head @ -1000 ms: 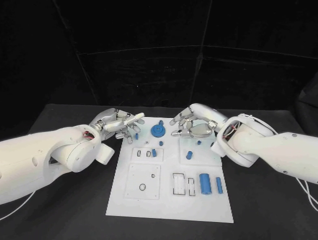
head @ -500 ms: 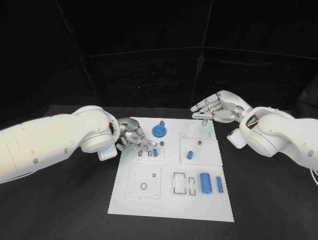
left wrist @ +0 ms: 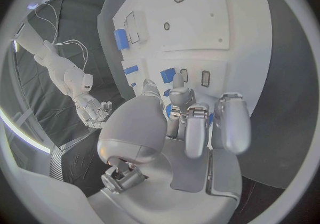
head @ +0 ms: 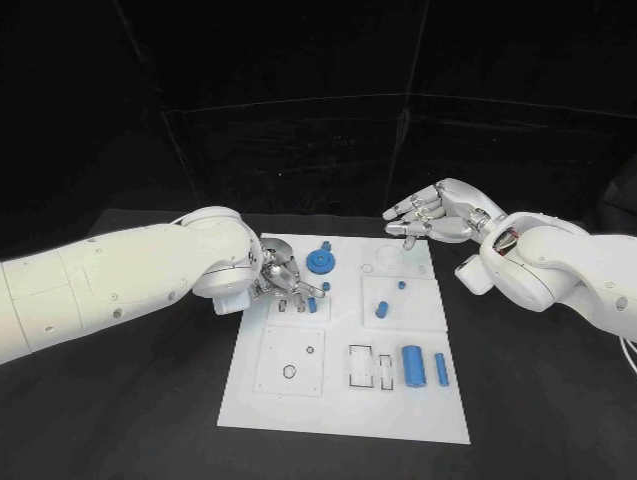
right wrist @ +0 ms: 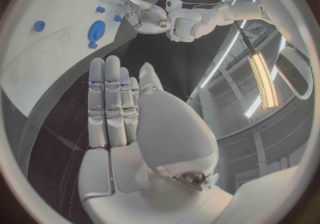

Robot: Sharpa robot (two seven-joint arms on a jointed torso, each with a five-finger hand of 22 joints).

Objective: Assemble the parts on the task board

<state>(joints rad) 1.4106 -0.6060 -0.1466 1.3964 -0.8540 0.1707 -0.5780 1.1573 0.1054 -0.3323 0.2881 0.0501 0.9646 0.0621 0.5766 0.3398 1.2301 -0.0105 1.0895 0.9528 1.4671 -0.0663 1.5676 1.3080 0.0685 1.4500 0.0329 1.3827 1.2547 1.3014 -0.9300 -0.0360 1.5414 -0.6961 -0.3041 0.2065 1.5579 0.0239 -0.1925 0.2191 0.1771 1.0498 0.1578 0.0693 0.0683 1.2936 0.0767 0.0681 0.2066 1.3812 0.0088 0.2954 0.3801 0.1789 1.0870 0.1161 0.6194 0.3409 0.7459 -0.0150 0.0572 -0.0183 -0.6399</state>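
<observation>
The white task board [head: 297,395] lies lengthwise in the middle of the table. A blue gear [head: 318,262] stands near its far edge, and a large blue cylinder [head: 410,366] and a thinner one [head: 438,369] lie at its near right. My left hand [head: 282,280] hangs low over the board's far left, fingers curled, tips beside a small blue part [left wrist: 168,74] standing in a slot. Blue shows between its fingers [left wrist: 178,96]; I cannot tell if that is a held part. My right hand [head: 436,212] is raised beyond the far right corner, fingers straight, holding nothing.
Further blue parts [head: 380,308] stand in the board's right middle panel. Empty slots [head: 359,368] and a ring hole [head: 287,373] mark the near half. Black table [head: 131,420] lies bare on both sides of the board.
My left hand has come down from the board's far left edge onto the slot area. My right hand moved from above the board's far middle toward the far right, then held still.
</observation>
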